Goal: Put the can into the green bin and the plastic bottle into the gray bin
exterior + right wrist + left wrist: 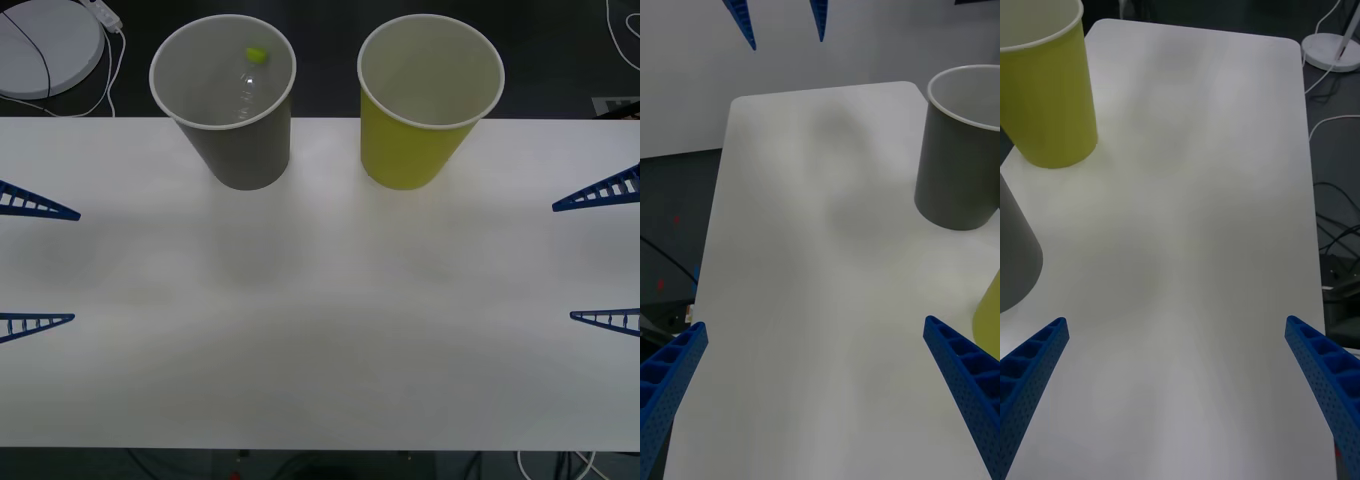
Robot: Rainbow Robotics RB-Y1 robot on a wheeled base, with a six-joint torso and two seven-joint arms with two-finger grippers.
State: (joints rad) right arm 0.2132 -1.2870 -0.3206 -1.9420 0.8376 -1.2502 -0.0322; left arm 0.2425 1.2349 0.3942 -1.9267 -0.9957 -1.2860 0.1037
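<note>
- Nearest the front camera lies the white table (320, 330), bare across its near half.
- Left gripper (35, 265) hovers at the table's left edge, its blue ribbed fingers (40, 207) spread wide apart and holding nothing.
- Gray bin (235, 100) stands upright at the far edge, left of centre; the plastic bottle (247, 85) lies inside it, lime cap up.
- Green bin (425, 100) stands upright just beside it, to the right, not touching.
- Right gripper (605, 255) hovers at the right edge, fingers likewise spread and empty.
</note>
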